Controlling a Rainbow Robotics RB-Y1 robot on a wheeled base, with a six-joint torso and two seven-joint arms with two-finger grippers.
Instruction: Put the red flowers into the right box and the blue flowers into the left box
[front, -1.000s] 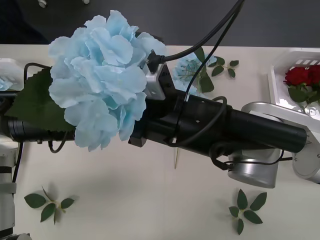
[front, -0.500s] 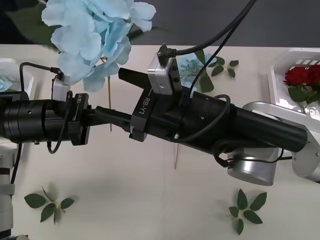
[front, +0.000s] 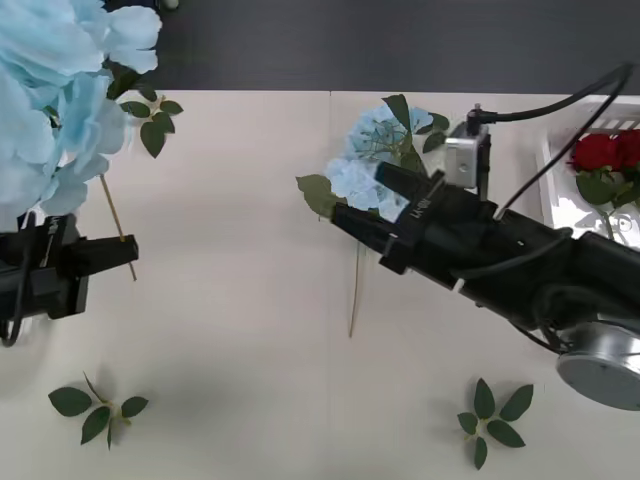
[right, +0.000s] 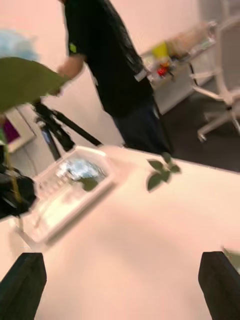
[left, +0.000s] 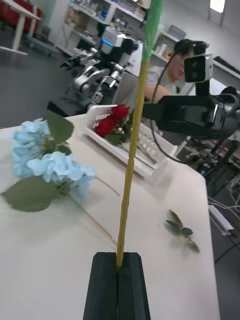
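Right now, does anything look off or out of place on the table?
Nothing is spilled or damaged. The left gripper is shut on the blue flower's stem, bloom raised. Two blue flowers lie on the table under the open right gripper. Loose leaf sprigs lie scattered.

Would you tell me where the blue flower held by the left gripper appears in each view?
Front view: held blue flower upper left, stem in left gripper.
Left wrist view: its stem rises from the shut fingers.
Right wrist view: leaf and bloom near the left box.
Shared landmark: red flowers in right box, front and left wrist views.
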